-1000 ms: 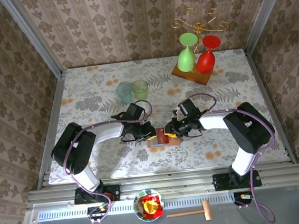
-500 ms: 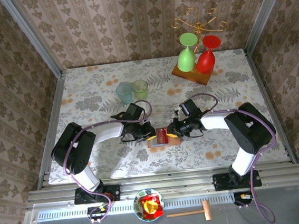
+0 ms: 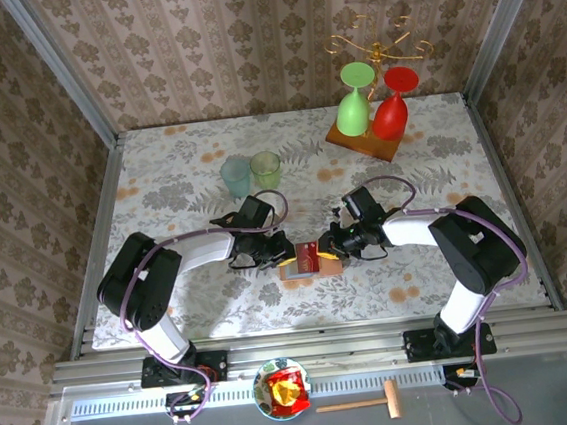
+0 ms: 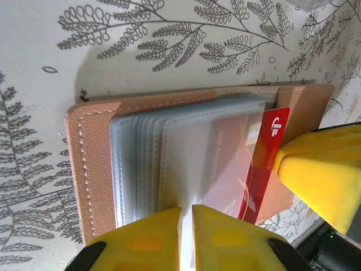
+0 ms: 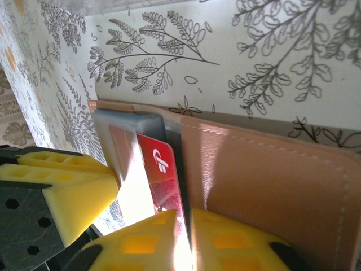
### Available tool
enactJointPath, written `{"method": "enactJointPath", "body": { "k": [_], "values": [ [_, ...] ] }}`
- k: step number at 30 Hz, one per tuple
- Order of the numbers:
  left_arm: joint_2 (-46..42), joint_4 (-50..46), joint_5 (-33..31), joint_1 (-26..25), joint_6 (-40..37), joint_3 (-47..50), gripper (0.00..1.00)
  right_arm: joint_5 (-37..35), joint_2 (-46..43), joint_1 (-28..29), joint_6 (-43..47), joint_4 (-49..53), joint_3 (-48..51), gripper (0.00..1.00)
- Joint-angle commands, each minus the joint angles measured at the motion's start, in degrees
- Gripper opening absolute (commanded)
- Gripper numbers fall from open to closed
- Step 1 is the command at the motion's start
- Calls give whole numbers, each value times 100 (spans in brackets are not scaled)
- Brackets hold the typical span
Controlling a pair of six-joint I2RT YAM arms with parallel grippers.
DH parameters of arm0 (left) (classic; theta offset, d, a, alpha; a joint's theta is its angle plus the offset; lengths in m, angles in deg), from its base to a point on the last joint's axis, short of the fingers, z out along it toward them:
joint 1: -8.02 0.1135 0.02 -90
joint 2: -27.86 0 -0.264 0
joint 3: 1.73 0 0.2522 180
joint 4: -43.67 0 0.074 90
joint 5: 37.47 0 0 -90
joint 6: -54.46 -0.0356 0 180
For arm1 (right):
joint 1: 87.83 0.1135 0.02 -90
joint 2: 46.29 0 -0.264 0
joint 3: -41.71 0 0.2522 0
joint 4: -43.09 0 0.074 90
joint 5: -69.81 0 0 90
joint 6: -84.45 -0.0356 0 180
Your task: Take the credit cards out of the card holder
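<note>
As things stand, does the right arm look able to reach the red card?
Likely yes: the red card juts from the card holder, its free edge sitting inside the right gripper; the left gripper holds the sleeves at another edge.

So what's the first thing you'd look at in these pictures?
Your eye goes first to the middle of the table, where two yellow-fingered hands meet. The left hand pinches the tan card holder by its clear sleeves, while the right hand has its fingers open around a red card that sticks partly out. Next you'd notice the bright green goblet and the red goblet, side by side at the far right.
</note>
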Motion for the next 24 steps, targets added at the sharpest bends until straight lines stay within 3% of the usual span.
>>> {"method": "enactJointPath", "body": {
  "k": [1, 12, 24],
  "values": [
    [-20, -248, -123, 45, -120, 94, 14, 99, -51, -29, 93, 54, 30, 20],
    [-4, -229, -112, 46, -109, 118, 14, 523, 309, -25, -61, -328, 16, 20],
    [-24, -236, -120, 61, -108, 129, 14, 371, 174, -26, 70, -63, -10, 9]
  ]
}}
